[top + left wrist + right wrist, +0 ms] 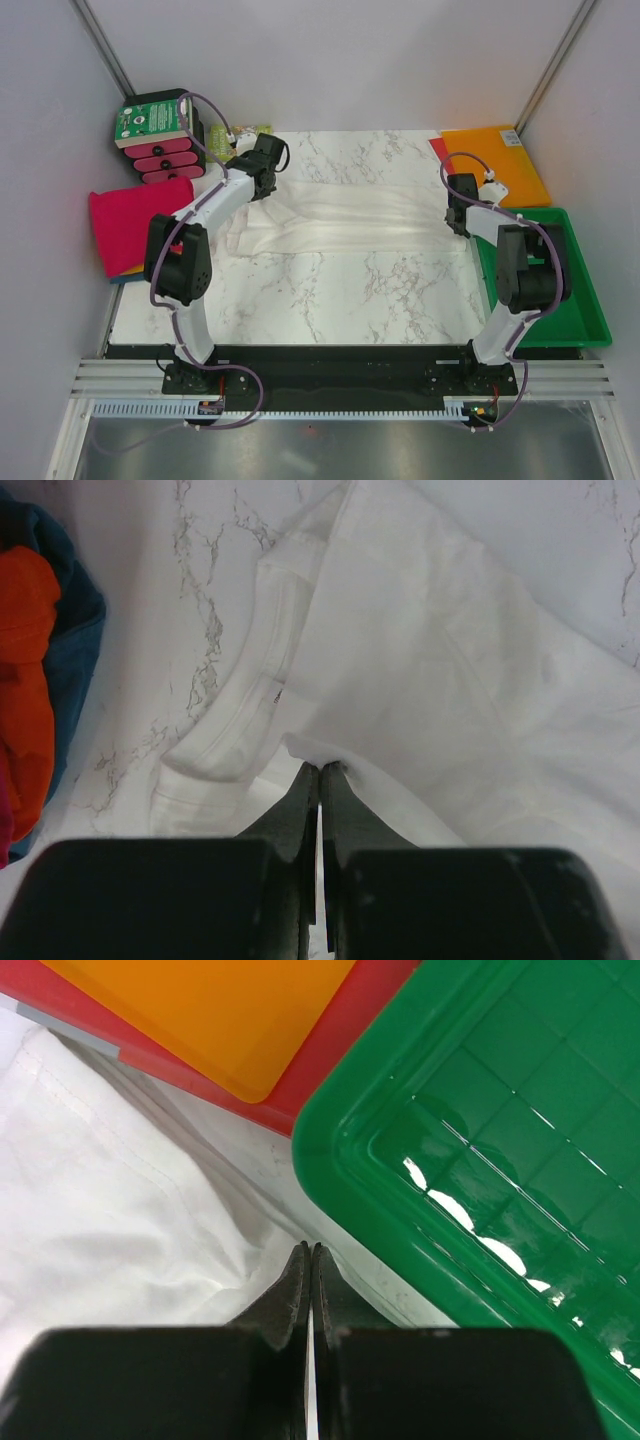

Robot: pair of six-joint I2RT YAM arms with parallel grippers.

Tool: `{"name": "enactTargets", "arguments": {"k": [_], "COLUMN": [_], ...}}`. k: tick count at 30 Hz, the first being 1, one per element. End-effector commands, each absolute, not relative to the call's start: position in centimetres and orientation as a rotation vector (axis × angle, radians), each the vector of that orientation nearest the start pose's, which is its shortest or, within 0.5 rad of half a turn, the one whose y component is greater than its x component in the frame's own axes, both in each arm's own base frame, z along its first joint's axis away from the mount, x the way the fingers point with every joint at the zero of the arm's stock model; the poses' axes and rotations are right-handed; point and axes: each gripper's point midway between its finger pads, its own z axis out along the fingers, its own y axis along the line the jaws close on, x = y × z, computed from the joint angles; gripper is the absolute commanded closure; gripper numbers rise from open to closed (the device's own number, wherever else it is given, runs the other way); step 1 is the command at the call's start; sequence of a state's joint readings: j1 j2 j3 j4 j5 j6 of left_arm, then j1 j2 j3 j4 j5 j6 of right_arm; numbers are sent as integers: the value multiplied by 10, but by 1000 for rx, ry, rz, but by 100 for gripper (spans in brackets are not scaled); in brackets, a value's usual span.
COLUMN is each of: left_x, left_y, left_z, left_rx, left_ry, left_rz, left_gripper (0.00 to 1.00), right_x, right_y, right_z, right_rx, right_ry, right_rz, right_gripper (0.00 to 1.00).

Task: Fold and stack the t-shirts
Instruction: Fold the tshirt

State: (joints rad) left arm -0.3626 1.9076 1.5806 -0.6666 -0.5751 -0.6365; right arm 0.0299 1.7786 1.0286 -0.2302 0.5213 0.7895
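Note:
The white t-shirt (340,215) lies stretched left to right across the marble table (330,300), wrinkled. My left gripper (256,192) is shut on its left end; in the left wrist view the closed fingertips (320,767) pinch a fold of the white cloth (430,650) beside the collar band. My right gripper (457,222) is shut on the shirt's right edge; its fingertips (311,1248) pinch the white cloth (110,1210) next to the tray. The pile sits at the far left with the magenta shirt (135,222) on top. The orange shirt (25,680) and the blue shirt (78,630) show under it.
A green plastic tray (585,300) stands at the right, close to my right gripper, and shows in the right wrist view (500,1110). A flat orange sheet (495,160) on a red sheet (335,1050) lies at the back right. A green and black box (160,135) stands back left.

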Motion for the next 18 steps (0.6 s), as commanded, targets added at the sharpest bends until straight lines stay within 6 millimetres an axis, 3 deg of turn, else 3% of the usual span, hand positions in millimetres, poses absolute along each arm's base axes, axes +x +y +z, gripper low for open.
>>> {"name": "enactTargets", "arguments": {"k": [1, 5, 14, 15, 18], "left_x": [475, 478, 481, 482, 480], "left_y": [-85, -83, -85, -86, -85], "left_z": [153, 159, 140, 140, 151], "left_rx": [-535, -535, -532, -533, -551], "left_ry": [2221, 2203, 2239, 2240, 2216], "left_rz": [288, 295, 310, 311, 295], "left_gripper": [98, 98, 98, 98, 63], "right_x": [432, 440, 447, 448, 453], "right_y": [-56, -57, -54, -52, -44], "right_z": [58, 71, 49, 52, 72], "right_rx": [1072, 1069, 1053, 1034, 974], "right_ry": [2038, 2004, 2053, 2051, 2004], "right_rz": [-271, -251, -265, -264, -226], "right_gripper": [100, 100, 100, 90, 65]}}
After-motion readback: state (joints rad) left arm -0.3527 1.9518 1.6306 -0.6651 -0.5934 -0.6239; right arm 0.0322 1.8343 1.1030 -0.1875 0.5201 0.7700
